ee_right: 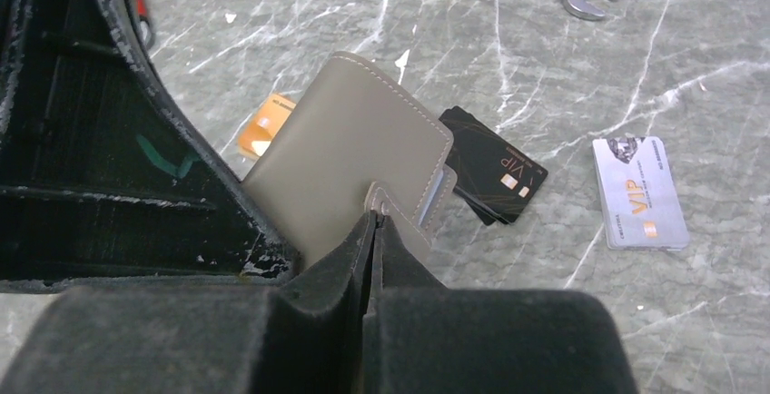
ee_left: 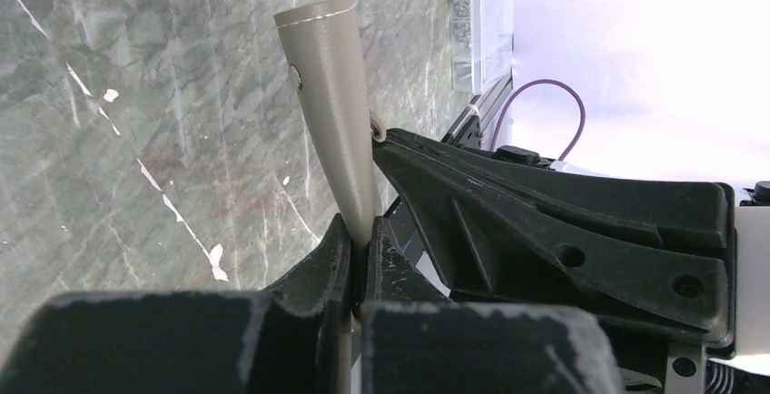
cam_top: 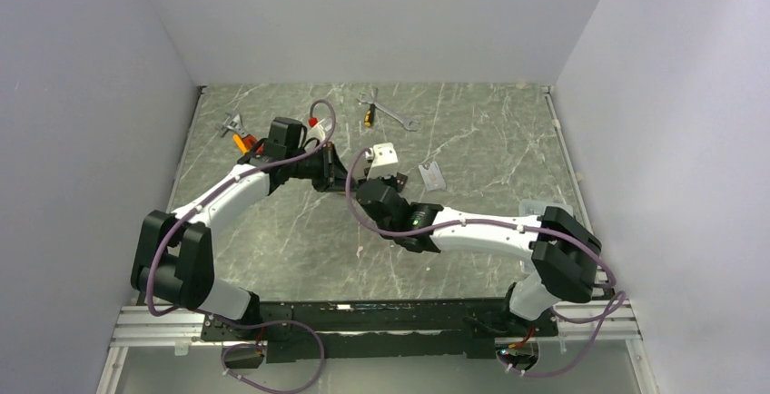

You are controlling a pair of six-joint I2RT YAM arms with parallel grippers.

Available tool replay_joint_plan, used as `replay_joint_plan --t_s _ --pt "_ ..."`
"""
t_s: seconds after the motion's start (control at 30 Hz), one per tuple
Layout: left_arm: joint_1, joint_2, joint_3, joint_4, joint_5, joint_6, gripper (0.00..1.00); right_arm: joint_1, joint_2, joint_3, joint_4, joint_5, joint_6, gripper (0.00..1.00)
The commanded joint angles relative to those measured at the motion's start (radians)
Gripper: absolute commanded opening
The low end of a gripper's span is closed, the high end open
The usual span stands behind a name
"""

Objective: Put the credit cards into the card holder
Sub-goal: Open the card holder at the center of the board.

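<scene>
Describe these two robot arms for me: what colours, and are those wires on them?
Both the left arm and right arm have white tube-like segments joined by chunky black joints. Thin purple cables loop loosely along each. The left gripper and right gripper are matte black, each with two wedge-shaped fingers, scuffed pale at the edges. A small green light shows on the right arm.

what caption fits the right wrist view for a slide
right gripper pinches the card holder by its tab; orange card, black card, silver card behind
</scene>
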State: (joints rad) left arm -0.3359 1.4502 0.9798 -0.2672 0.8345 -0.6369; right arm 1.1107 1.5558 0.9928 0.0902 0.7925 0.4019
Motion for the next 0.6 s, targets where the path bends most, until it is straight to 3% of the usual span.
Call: replay_joint_plan --t_s 0.0,0.37,0.57 --pt "0.005 -0.056 -0.003 0.002 0.132 -0.021 0.00 -0.043 -0.022 -0.053 -0.095 0.178 0.018 0.00" --pt "0.004 -0.053 -0.026 -0.018 0.080 0.012 0.00 -0.060 -0.111 -0.108 -0.199 0.146 0.183 0.00" --pt "-0.062 -0.022 -0.087 0.007 -0.009 0.077 0.29 -0.060 -0.223 -0.265 -0.230 -0.012 0.364 0.00"
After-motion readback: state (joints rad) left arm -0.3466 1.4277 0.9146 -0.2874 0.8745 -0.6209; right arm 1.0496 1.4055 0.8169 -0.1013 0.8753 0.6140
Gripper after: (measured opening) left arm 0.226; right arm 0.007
